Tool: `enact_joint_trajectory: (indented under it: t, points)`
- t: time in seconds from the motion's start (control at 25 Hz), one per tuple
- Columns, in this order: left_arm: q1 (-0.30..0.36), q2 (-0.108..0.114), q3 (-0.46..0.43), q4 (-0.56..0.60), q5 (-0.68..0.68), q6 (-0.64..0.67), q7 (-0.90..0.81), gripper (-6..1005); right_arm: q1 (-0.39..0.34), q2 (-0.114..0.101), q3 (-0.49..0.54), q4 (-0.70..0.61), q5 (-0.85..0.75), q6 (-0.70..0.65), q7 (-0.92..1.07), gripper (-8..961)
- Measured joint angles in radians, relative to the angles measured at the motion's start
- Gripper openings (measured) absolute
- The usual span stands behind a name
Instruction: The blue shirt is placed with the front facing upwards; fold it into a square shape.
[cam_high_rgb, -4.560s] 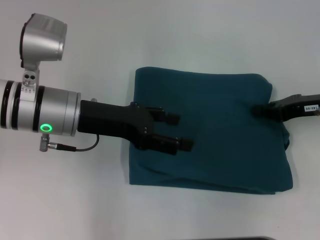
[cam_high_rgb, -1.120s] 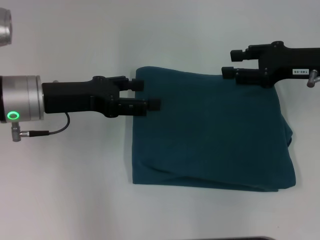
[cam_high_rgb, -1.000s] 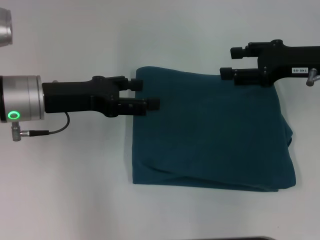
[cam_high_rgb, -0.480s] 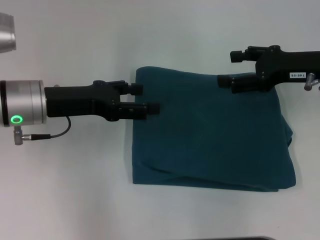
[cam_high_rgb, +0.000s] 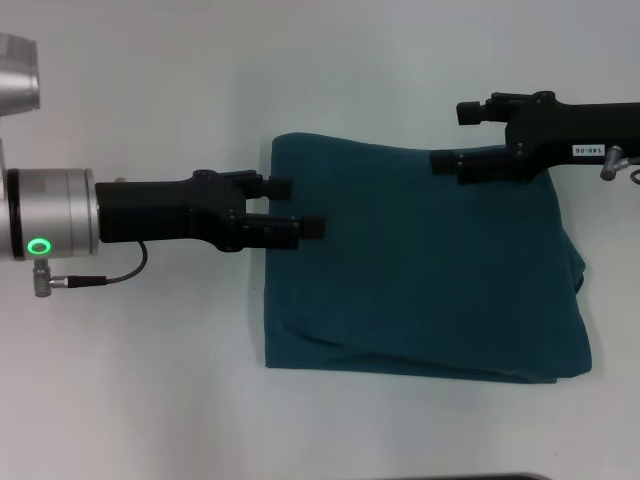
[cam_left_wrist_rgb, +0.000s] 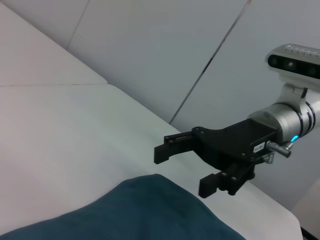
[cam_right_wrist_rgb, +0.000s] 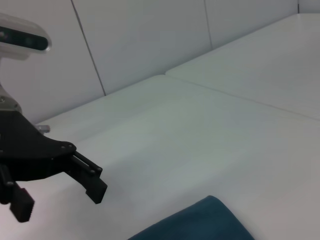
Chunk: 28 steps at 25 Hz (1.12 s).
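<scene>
Teal cotton blue shirt (cam_high_rgb: 430, 270), a soft, rumpled, near-square fold

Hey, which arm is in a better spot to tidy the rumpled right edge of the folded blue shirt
Right, probably. The right gripper hangs open over the blue shirt at its far right corner, on the rumpled side. The left gripper, jaws also open, sits over the opposite left edge.
</scene>
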Motion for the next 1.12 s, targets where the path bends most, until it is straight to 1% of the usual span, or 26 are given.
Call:
enact_joint_trajectory:
  t: [1.12]
  points:
    - [-0.014, 0.002, 0.01, 0.001, -0.001, -0.005, -0.001, 885, -0.003, 0.0, 0.0, 0.018, 0.0, 0.011, 0.003, 924]
